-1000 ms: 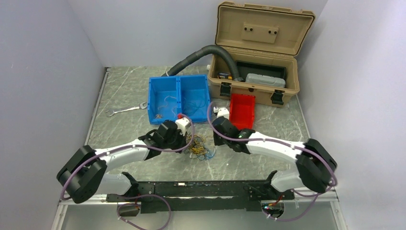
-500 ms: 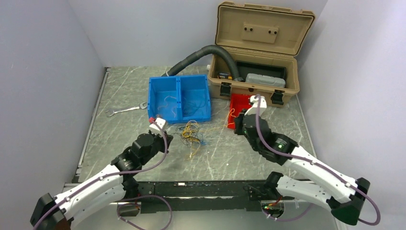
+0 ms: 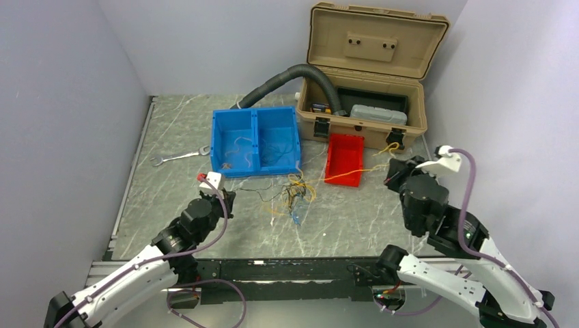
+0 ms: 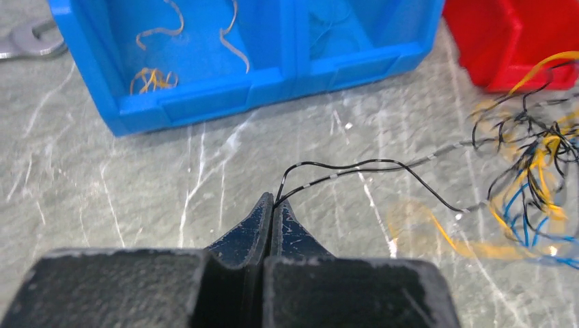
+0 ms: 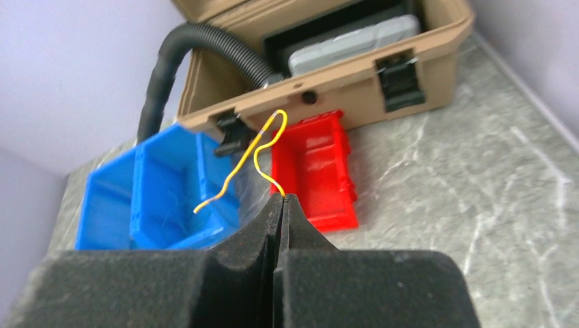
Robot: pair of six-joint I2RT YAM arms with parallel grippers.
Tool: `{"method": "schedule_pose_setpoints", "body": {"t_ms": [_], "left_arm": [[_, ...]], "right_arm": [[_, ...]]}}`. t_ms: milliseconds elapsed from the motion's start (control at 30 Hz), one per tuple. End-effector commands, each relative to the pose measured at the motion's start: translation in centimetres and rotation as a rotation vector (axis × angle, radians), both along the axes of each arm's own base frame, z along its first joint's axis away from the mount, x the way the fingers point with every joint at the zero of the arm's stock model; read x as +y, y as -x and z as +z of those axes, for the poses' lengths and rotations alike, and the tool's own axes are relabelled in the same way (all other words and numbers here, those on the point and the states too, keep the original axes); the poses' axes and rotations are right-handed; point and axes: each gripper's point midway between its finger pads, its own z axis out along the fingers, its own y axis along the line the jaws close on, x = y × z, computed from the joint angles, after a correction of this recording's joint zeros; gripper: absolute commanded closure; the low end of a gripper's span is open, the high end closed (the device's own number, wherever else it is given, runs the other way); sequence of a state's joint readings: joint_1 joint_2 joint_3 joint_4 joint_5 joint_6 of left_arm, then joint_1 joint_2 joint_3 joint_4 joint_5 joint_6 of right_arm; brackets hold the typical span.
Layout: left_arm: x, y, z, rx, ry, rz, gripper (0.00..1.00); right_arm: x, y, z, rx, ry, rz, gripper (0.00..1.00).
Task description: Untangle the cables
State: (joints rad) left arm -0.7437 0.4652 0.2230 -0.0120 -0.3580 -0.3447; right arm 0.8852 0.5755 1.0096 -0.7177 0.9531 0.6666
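Note:
The cables (image 3: 295, 198) lie in a loose tangle of yellow, black and blue wires on the table in front of the blue bin. My left gripper (image 3: 229, 197) is to its left, shut on a black wire (image 3: 263, 189) that runs to the tangle. The left wrist view shows the gripper (image 4: 273, 202) pinching that black wire (image 4: 341, 167), with the tangle (image 4: 532, 178) at the right. My right gripper (image 3: 394, 167) is at the right, shut on a yellow wire (image 3: 355, 174) stretched over the red bin. In the right wrist view the gripper (image 5: 285, 198) holds the yellow wire (image 5: 263, 147), whose free end curls upward.
A blue two-compartment bin (image 3: 259, 169) holds a few loose wires. A red bin (image 3: 334, 160) stands beside it. An open tan toolbox (image 3: 369, 75) with a grey corrugated hose (image 3: 287, 74) stands at the back. A wrench (image 3: 179, 157) lies at the left.
Both arms have drawn apart, the left back to the left and the right far to the right. The black and yellow wires are pulled out of the tangle, which has spread and shifted right.

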Motion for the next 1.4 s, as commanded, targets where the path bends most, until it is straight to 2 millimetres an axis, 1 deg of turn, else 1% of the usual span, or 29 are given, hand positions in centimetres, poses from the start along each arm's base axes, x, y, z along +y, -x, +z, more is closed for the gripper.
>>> {"method": "schedule_pose_setpoints", "body": {"t_ms": [0,133,233,267,333,400,433,500,567,733,767,800,900,933,1000,1100,1233,1300,1367], "left_arm": [[1.1,-0.7,0.1,0.041,-0.027,0.091,1.0],[1.9,-0.7,-0.1,0.048,-0.022,0.138,1.0],[2.8,-0.6,0.2,0.037,-0.002,0.181,1.0],[3.3,-0.6,0.3,0.032,0.003,0.209,1.0],[4.6,-0.5,0.4,0.031,0.013,0.277,1.0],[6.7,-0.3,0.6,0.034,0.035,0.395,1.0],[7.8,-0.1,0.5,0.038,0.045,0.457,1.0],[9.4,0.3,0.2,0.047,0.091,0.559,1.0],[9.8,0.4,0.0,0.044,0.096,0.579,1.0],[8.8,0.1,0.2,0.043,0.07,0.519,1.0],[8.2,0.0,0.3,0.042,0.051,0.481,1.0],[7.2,-0.2,0.4,0.037,0.032,0.417,1.0],[3.5,-0.3,1.2,-0.001,0.012,0.193,1.0],[2.8,-0.3,1.2,-0.009,0.006,0.148,1.0],[1.7,-0.2,1.4,-0.022,0.004,0.084,1.0],[0.7,0.0,1.5,-0.036,0.006,0.022,1.0],[0.3,0.1,1.6,-0.04,0.005,-0.004,1.0],[0.4,0.1,1.4,-0.034,0.001,0.003,1.0],[0.4,0.0,1.5,-0.033,0.001,0.005,1.0]], "right_arm": [[-5.7,1.8,1.9,-0.001,0.031,-0.227,1.0],[-7.2,2.7,2.9,-0.022,0.034,-0.246,1.0],[-7.8,3.0,3.0,-0.034,0.025,-0.254,1.0],[-8.3,3.3,2.7,-0.026,0.029,-0.274,1.0],[-9.8,4.1,2.1,-0.013,0.003,-0.348,1.0],[-11.6,5.2,1.5,-0.009,-0.034,-0.431,1.0],[-12.0,5.4,1.7,-0.017,-0.044,-0.45,1.0],[-11.9,5.3,1.4,-0.014,-0.047,-0.448,1.0],[-10.8,4.7,1.3,-0.01,-0.039,-0.412,1.0],[-6.4,2.5,0.9,-0.006,0.033,-0.208,1.0],[-5.6,2.2,0.6,-0.001,0.06,-0.168,1.0],[-4.6,1.9,0.5,0.0,0.072,-0.115,1.0],[-1.3,1.0,-0.1,0.014,0.102,0.034,1.0],[0.1,0.7,-0.4,0.023,0.119,0.09,1.0],[3.0,0.3,-1.8,0.066,0.162,0.216,1.0],[6.6,0.0,-4.9,0.17,0.229,0.362,0.99],[9.4,-0.4,-9.2,0.306,0.281,0.444,0.96],[10.7,-0.4,-11.2,0.367,0.3,0.487,0.9],[11.4,-0.3,-12.3,0.407,0.309,0.51,0.78]]}}
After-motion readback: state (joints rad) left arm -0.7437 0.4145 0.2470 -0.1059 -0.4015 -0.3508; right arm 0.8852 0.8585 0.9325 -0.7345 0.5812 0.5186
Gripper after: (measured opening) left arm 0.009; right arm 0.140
